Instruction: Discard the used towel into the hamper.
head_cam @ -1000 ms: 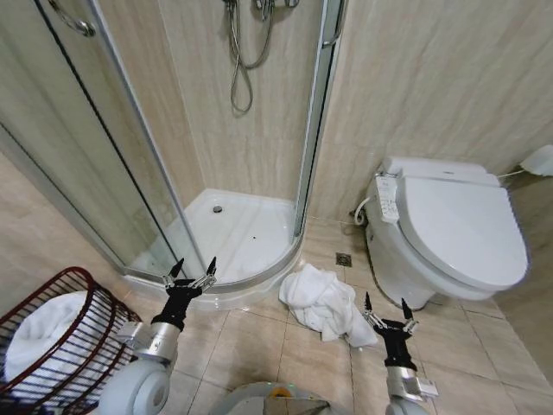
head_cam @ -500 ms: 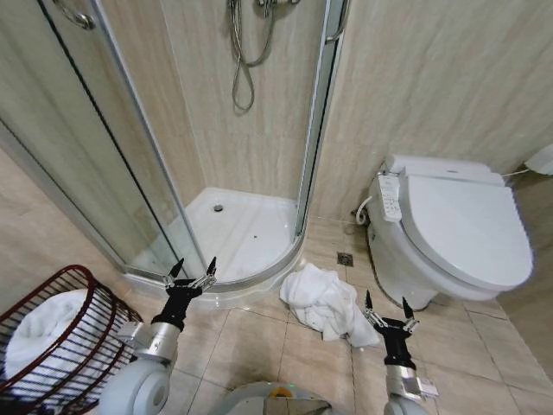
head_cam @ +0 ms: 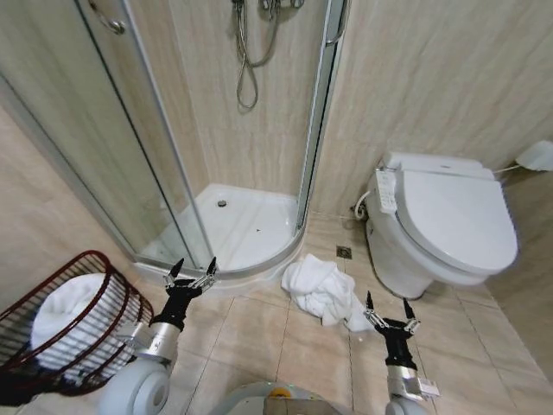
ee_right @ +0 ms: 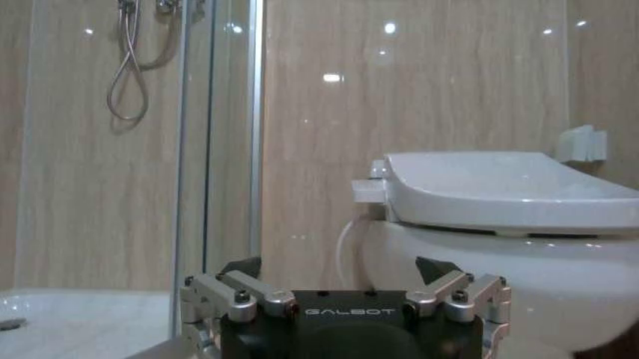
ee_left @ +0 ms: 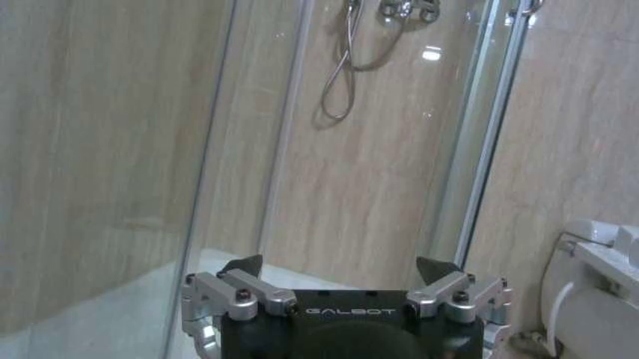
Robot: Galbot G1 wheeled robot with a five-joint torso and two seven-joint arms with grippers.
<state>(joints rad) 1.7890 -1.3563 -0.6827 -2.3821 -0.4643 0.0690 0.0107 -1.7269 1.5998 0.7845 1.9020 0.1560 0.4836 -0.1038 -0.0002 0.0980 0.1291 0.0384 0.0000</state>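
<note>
So the crumpled white towel (head_cam: pixel 323 292) sits on the beige tile floor between the shower tray (head_cam: pixel 242 226) and white toilet (head_cam: pixel 441 229). The dark reddish-brown wire hamper (head_cam: pixel 73 324) is near left. Left gripper (head_cam: pixel 191 275) and right gripper (head_cam: pixel 386 313) both gape wide, holding nothing.

Crumpled white towel (head_cam: pixel 323 292) on the floor tiles; dark-red wire hamper (head_cam: pixel 108 277) well apart, holding white cloth.

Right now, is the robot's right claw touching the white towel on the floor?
Apart. In the head view, the open right gripper is held up beside the crumpled towel, with bare floor tile showing between its fingertips and the cloth.
</note>
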